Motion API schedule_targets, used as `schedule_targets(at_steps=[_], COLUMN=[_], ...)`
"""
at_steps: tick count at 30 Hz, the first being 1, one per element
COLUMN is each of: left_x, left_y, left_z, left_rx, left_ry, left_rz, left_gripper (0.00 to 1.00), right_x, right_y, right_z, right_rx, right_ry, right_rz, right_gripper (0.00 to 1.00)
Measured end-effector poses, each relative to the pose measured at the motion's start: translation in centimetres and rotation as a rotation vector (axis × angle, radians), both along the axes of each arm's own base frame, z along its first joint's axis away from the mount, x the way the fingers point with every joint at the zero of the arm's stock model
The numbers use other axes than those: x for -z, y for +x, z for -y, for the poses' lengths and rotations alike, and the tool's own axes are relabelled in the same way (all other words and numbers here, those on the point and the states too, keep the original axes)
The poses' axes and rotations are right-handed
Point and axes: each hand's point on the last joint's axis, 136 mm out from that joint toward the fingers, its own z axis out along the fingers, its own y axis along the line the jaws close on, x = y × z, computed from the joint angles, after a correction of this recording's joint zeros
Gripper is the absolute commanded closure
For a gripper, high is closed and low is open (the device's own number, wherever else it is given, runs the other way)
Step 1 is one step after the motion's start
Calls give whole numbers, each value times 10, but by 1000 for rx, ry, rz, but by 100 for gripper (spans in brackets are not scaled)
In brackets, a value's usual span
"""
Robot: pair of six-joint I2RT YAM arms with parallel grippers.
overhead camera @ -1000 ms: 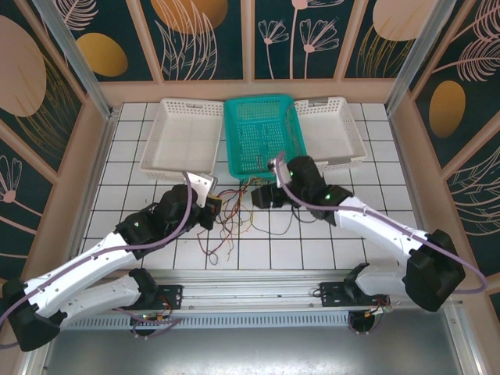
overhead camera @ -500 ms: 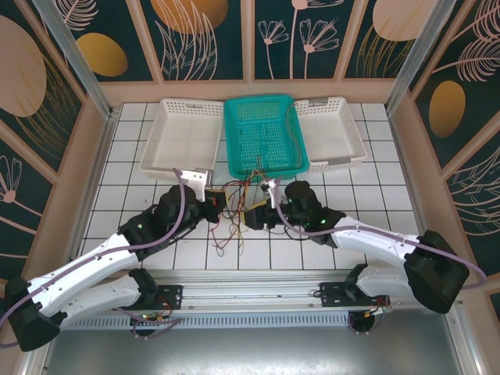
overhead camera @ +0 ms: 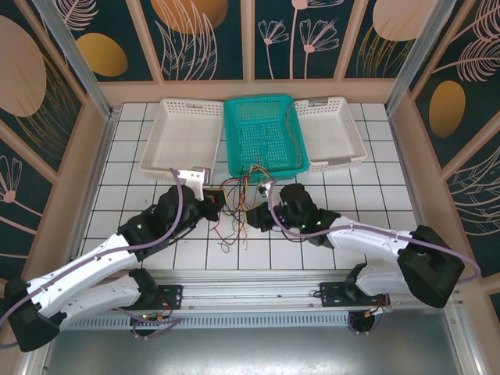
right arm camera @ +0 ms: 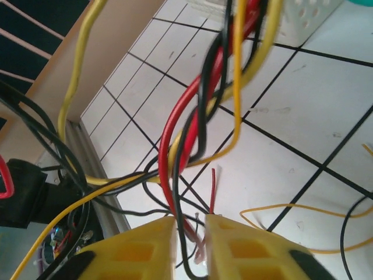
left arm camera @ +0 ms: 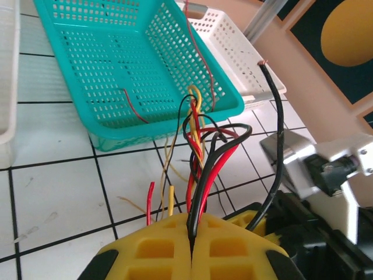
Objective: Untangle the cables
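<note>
Where my left gripper (left arm camera: 191, 224) sits at the bottom centre of its wrist view, its yellow fingers are pressed together on the cables (left arm camera: 201, 154). They form a bundle of red, black and yellow wires that rises out of the seam toward the teal basket (left arm camera: 116, 58) at upper left. Two red wires lie inside that basket. From above, the cables (overhead camera: 234, 195) hang over the white tiles (overhead camera: 133, 180) at mid-frame, just below the teal basket (overhead camera: 262, 133), strung between my left gripper (overhead camera: 217, 205) and my right gripper (overhead camera: 251, 215). In the right wrist view my right gripper (right arm camera: 190, 233) stands narrow at the bottom edge, with black and red strands of the cables (right arm camera: 192, 116) running through the slim gap. Whether they are pinched I cannot tell.
</note>
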Motion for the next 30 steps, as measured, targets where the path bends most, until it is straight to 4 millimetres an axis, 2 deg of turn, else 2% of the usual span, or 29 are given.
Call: schedule_targets(at_steps=[3, 9, 13, 16, 18, 21, 24, 27, 30], left_x=[0, 8, 9, 12, 16, 22, 22, 22, 24], left_y=[0, 3, 5, 6, 6, 5, 4, 5, 5], left_z=[-7, -24, -37, -48, -54, -61, -63, -71, -75], left_rx=[-23, -82, -127, -160, -174, -183, -183, -209, -222], left_ry=[18, 110, 181, 235, 273, 322, 346, 382, 411], left_rz=[6, 2, 5, 6, 3, -7, -7, 0, 0], left_gripper=[100, 100, 100, 100, 100, 100, 100, 100, 100], right_x=[-4, -4, -5, -11, -17, -29, -39, -37, -34], right_y=[1, 4, 14, 33, 52, 69, 75, 79, 77], right_z=[5, 19, 40, 71, 102, 143, 173, 206, 229], right_rx=[15, 67, 164, 291, 414, 555, 652, 762, 838], right_ry=[-7, -58, -107, -128, -124, -99, -79, -97, -113], right_rz=[19, 46, 63, 61, 49, 44, 42, 21, -9], right_gripper=[100, 100, 100, 100, 100, 100, 100, 100, 100])
